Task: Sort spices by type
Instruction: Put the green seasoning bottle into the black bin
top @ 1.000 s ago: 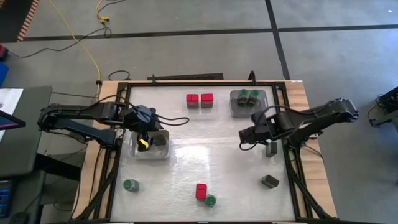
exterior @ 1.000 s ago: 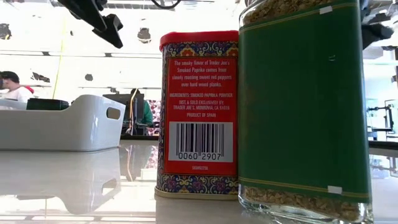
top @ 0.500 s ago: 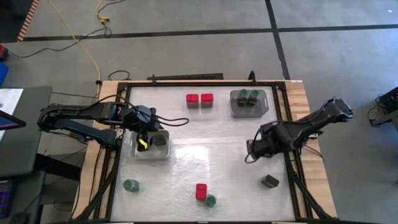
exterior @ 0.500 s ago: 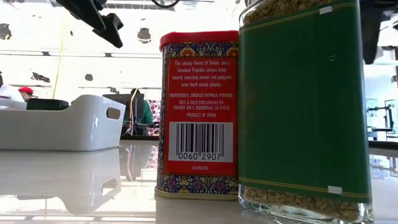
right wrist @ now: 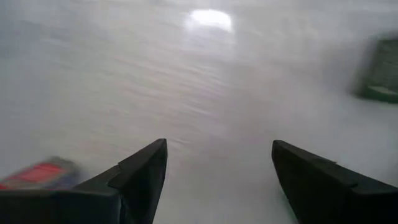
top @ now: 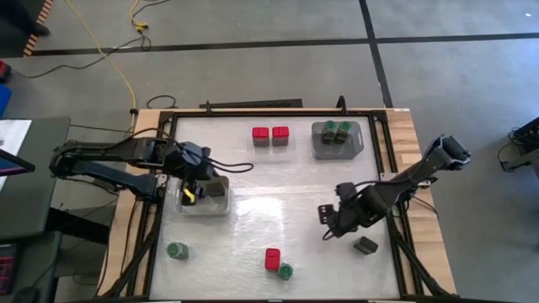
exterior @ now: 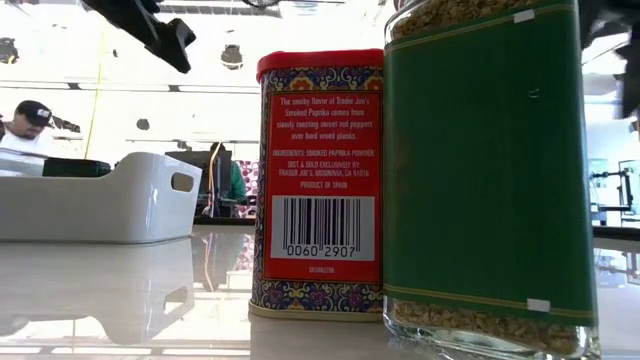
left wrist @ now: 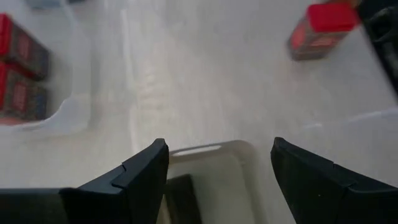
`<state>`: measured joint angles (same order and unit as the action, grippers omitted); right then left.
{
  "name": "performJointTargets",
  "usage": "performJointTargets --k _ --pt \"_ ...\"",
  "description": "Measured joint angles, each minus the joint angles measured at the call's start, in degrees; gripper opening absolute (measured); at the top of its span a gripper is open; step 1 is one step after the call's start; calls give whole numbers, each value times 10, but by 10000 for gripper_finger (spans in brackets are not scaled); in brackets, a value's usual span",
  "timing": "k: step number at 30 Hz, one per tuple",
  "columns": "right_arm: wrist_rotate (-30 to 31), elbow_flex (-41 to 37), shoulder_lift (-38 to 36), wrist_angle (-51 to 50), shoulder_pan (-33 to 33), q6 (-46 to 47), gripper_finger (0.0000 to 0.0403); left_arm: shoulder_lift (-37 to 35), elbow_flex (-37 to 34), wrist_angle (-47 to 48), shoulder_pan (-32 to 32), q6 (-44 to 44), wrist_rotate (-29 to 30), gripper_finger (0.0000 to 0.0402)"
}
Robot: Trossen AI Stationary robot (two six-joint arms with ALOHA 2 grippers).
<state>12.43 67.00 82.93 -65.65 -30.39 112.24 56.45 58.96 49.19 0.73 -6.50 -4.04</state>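
My left gripper [top: 192, 194] hangs open over the white tray [top: 221, 207] at the table's left, its fingers [left wrist: 140, 171] above the tray's rim [left wrist: 205, 149]. A dark grey tin [top: 217, 189] lies in that tray. My right gripper [top: 325, 225] is open over bare table right of centre, with nothing between its fingers [right wrist: 140, 168]. Close to its right stands a dark grey tin [top: 365, 245]. A red tin [top: 272, 257] and a green-lidded jar [top: 285, 272] stand together by the near edge. Another jar [top: 177, 251] stands near left.
Two red tins [top: 270, 135] stand at the far middle. A grey tray [top: 322, 150] at the far right holds green-lidded jars [top: 337, 130]. The low view is filled by the red tin [exterior: 318, 180] and the jar [exterior: 490, 170]. A person [exterior: 25, 125] is behind the table.
My right gripper has swung from the table's right side toward the near edge and the middle, sinking a little and rolling about its own axis. It has stayed open. The right arm now covers the dark tin that stood farther back. My left gripper has kept its place.
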Motion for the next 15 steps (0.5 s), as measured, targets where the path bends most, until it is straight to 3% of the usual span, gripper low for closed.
performJointTargets --k 7,15 --pt "111 6 37 148 8 -97 284 -65 0 12 0 1 -17 269" --pt "119 82 86 175 46 -268 273 -95 0 17 0 46 -17 269"
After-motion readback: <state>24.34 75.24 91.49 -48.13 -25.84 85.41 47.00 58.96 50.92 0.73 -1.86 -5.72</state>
